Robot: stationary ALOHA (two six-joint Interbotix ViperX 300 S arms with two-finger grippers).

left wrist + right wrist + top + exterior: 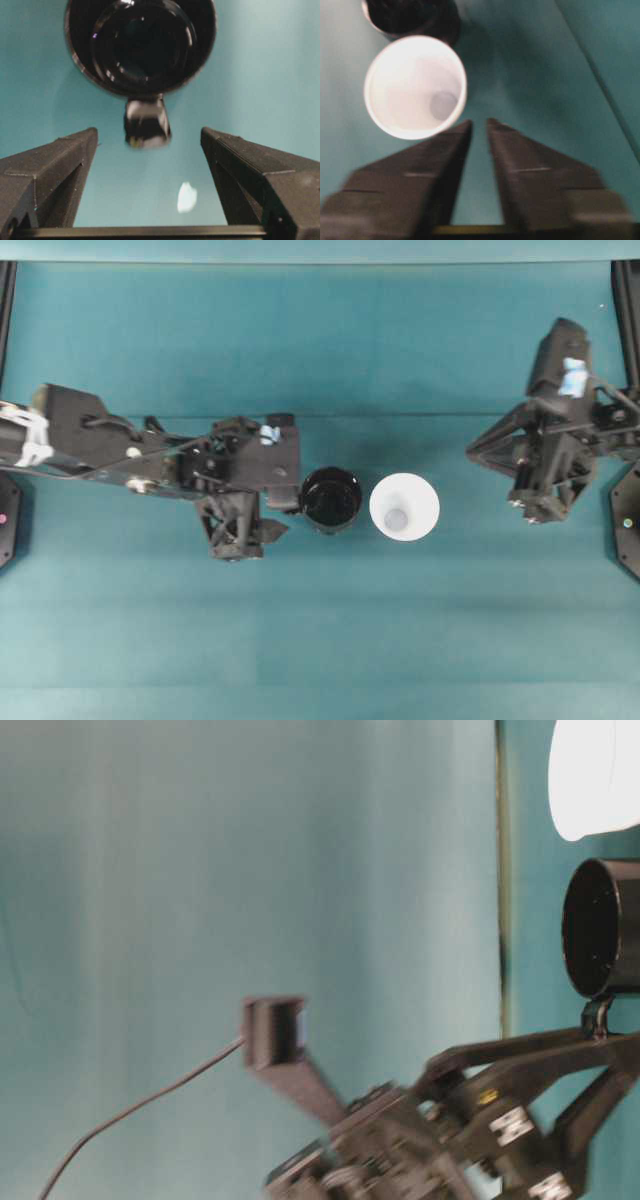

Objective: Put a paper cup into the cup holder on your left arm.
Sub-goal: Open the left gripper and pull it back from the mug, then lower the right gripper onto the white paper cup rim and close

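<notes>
Two round cups — glossy black cup holder (330, 499), white paper cup (404, 507); left gripper (150, 165) wide, empty.

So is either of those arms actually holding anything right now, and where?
No, nothing is held. The left gripper gapes to the left of the cup holder, touching nothing; the right gripper's fingers are empty, short of the paper cup.

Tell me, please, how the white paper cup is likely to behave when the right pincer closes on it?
The paper cup looks thin-walled and empty, so it is probably very light and may crumple under a firm squeeze. It tapers to a small base, so a sideways nudge could tip or slide it toward the nearby cup holder.
</notes>
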